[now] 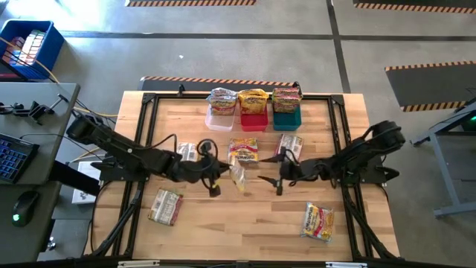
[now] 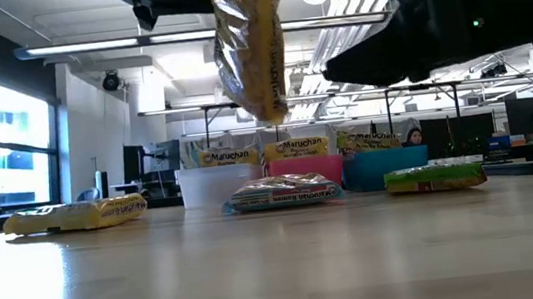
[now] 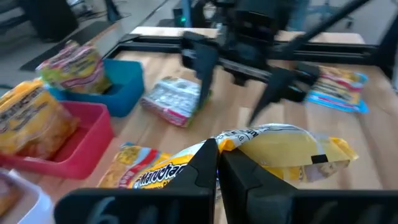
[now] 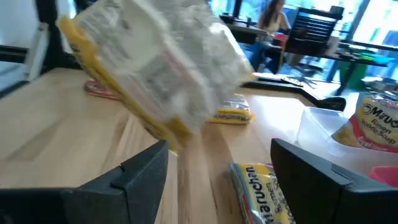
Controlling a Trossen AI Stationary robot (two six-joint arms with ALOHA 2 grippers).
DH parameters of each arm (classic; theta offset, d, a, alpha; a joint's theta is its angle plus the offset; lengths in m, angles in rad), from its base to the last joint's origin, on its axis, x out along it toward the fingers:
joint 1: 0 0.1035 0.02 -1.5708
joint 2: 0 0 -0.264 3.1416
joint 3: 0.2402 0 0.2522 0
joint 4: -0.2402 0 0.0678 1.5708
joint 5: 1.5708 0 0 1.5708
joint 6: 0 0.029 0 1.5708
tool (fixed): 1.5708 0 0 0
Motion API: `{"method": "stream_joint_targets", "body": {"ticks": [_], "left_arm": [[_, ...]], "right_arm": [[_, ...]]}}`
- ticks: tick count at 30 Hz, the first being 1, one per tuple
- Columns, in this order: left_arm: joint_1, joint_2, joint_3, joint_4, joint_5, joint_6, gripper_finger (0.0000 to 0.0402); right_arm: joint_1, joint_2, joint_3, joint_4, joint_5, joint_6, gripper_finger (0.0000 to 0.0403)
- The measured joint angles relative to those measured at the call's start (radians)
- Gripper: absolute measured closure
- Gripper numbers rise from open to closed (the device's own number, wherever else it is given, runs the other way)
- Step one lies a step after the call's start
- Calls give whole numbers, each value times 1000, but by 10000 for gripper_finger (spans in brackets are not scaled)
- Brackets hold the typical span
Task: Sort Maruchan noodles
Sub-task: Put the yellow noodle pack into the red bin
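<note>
With three bins (image 1: 253,119) part-filled, the left claw (image 1: 216,186) pinches a yellow packet (image 1: 238,177) aloft before the part-open, empty right claw (image 1: 269,181), five loose packets (image 1: 244,150) around them on the bench (image 1: 245,231).

The blurred yellow packet (image 4: 155,68) runs off the right wrist view's upper edge.

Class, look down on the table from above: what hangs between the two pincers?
A yellow noodle packet, pinched by the left pincer and hanging above the table; the open right pincer faces it. The high view shows this.
</note>
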Motion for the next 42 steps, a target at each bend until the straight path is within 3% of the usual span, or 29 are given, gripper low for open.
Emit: {"method": "stream_joint_targets", "body": {"ticks": [7, 17, 29, 35, 42], "left_arm": [[96, 0, 0, 7, 0, -30, 401], [193, 0, 0, 93, 42, 16, 401], [190, 0, 0, 138, 107, 59, 401], [190, 0, 0, 158, 109, 87, 396], [149, -47, 0, 140, 111, 202, 362]], "right_arm": [[54, 114, 168, -34, 168, -80, 134], [70, 140, 323, -87, 457, -133, 134], [-22, 140, 388, -168, 387, -102, 150], [-31, 140, 388, -168, 336, -93, 222], [-31, 140, 388, -163, 313, -106, 312]]}}
